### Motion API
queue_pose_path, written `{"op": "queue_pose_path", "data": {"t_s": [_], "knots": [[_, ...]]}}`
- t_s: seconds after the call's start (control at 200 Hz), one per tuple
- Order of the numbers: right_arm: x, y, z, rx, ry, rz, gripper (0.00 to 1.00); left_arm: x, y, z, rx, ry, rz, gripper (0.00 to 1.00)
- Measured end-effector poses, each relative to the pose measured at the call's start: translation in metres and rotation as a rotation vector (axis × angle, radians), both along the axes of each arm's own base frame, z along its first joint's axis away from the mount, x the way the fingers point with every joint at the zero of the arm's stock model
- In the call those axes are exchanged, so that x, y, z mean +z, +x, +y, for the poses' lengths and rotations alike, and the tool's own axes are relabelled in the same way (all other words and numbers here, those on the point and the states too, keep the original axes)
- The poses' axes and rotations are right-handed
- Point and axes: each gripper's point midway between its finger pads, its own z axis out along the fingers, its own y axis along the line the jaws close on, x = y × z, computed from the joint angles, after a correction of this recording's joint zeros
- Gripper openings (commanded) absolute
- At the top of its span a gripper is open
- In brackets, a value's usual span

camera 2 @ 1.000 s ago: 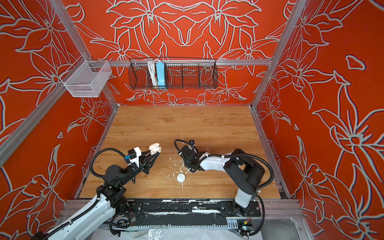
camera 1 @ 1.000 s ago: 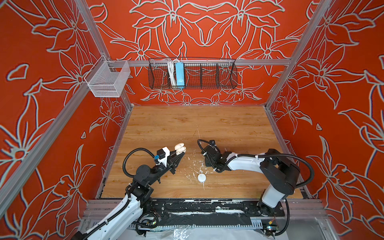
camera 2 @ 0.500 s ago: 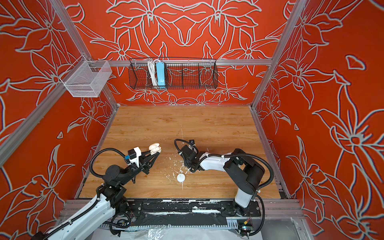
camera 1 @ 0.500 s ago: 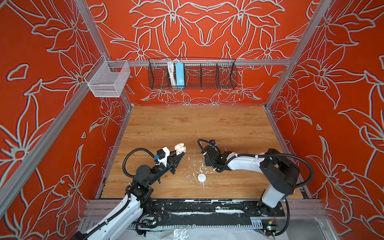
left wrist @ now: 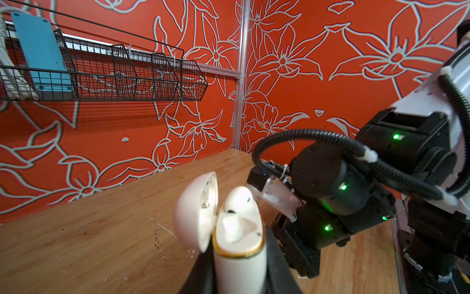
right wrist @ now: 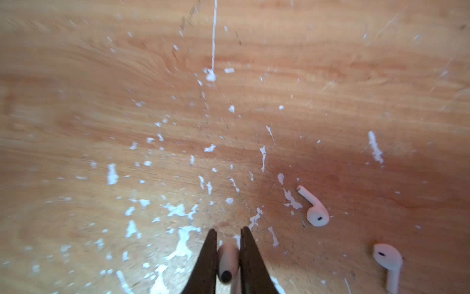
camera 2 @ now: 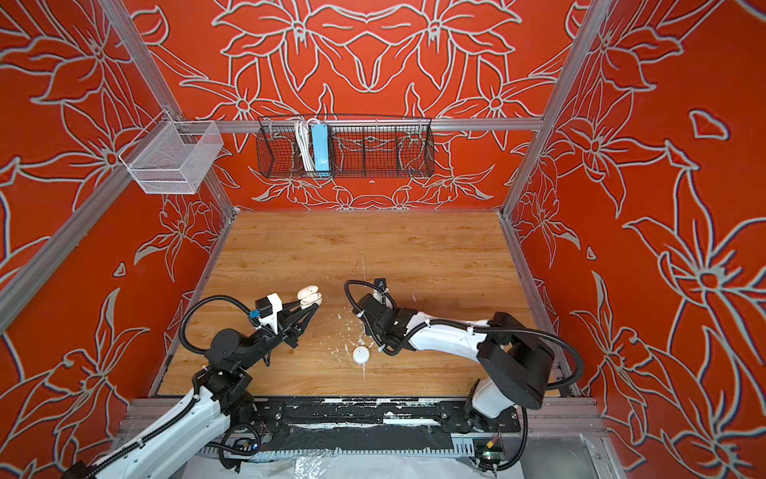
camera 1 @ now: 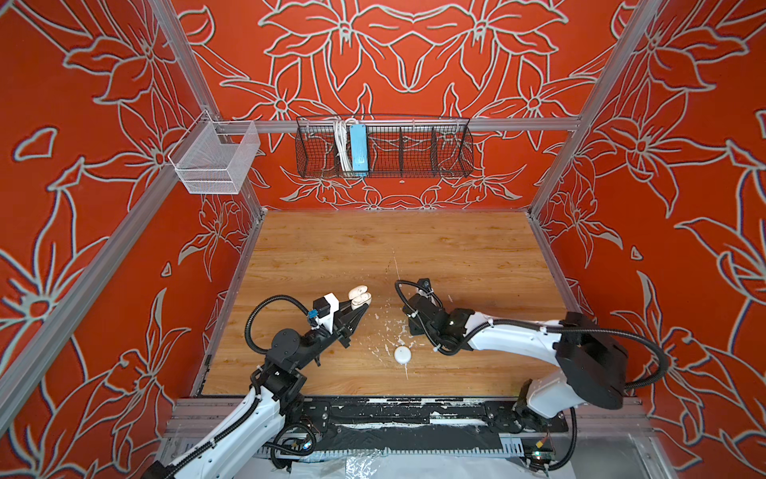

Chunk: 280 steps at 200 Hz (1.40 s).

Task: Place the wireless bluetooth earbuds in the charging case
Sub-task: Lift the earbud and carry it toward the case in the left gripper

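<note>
The round white charging case (camera 1: pixel 402 355) (camera 2: pixel 361 355) lies closed on the wooden table between the two arms. Two white earbuds (right wrist: pixel 314 210) (right wrist: pixel 387 259) lie on the wood beside my right gripper (right wrist: pixel 228 233), which points down and is shut on a beige earbud (right wrist: pixel 227 254) with a dark opening. Both top views hide its fingertips under the wrist. My left gripper (camera 1: pixel 359 306) (left wrist: pixel 239 276) is raised and shut on an open cream case (left wrist: pixel 239 257) (camera 2: pixel 309 295). Its lid (left wrist: pixel 197 211) is swung back and one earbud (left wrist: pixel 239 203) sits inside.
White paint flecks (right wrist: pixel 181 211) and a long scratch mark the wood around the right gripper. A black wire basket (camera 1: pixel 414 145) with a blue box hangs on the back wall. A white mesh basket (camera 1: pixel 215 159) hangs at the left. Red walls enclose three sides.
The right gripper's jaws have drawn in onto the beige earbud. The right arm's elbow and forearm have shifted to the right; the left arm and the round white case stay where they were.
</note>
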Motion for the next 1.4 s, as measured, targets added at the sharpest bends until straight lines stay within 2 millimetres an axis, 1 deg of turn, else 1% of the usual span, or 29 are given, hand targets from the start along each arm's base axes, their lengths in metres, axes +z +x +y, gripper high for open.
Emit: {"op": "queue_pose_path", "data": {"t_s": [0.065,0.165,0.265,0.36,0.52,0.571,0.776,0.841,0.951,1.081,1.221,1.296,1.401], "knots": [[0.017,-0.002,0.003,0.006,0.014,-0.054,0.13,-0.003,0.001,-0.001,-0.001,0.005,0.01,0.0],[0.049,-0.008,0.012,0.023,0.05,-0.16,0.13,-0.006,0.003,-0.002,-0.005,0.009,0.023,0.0],[0.086,-0.015,0.02,0.034,0.104,-0.276,0.12,-0.008,0.003,-0.004,-0.011,0.009,0.029,0.0],[0.114,-0.02,0.027,0.038,0.16,-0.362,0.12,-0.007,0.004,-0.004,-0.014,0.007,0.027,0.0],[0.151,-0.027,0.041,0.049,0.25,-0.475,0.11,-0.006,0.003,-0.004,-0.016,0.003,0.024,0.0],[0.163,-0.03,0.049,0.061,0.292,-0.51,0.11,-0.006,0.003,-0.005,-0.018,0.001,0.023,0.0],[0.204,-0.044,0.074,0.116,0.46,-0.619,0.1,-0.008,0.001,-0.004,-0.023,-0.003,0.019,0.0],[0.213,-0.046,0.083,0.141,0.507,-0.649,0.1,-0.008,0.0,-0.005,-0.026,-0.006,0.018,0.0],[0.224,-0.051,0.1,0.195,0.57,-0.689,0.1,-0.008,-0.001,-0.005,-0.029,-0.008,0.013,0.0],[0.228,-0.056,0.118,0.263,0.617,-0.727,0.1,-0.005,-0.005,-0.006,-0.045,-0.011,-0.009,0.0],[0.227,-0.063,0.136,0.343,0.651,-0.754,0.1,0.001,-0.011,-0.009,-0.063,-0.01,-0.043,0.0],[0.229,-0.068,0.142,0.385,0.676,-0.77,0.09,0.005,-0.014,-0.009,-0.063,-0.012,-0.063,0.0],[0.231,-0.075,0.145,0.43,0.702,-0.788,0.08,0.011,-0.017,-0.007,-0.057,-0.019,-0.093,0.0]]}}
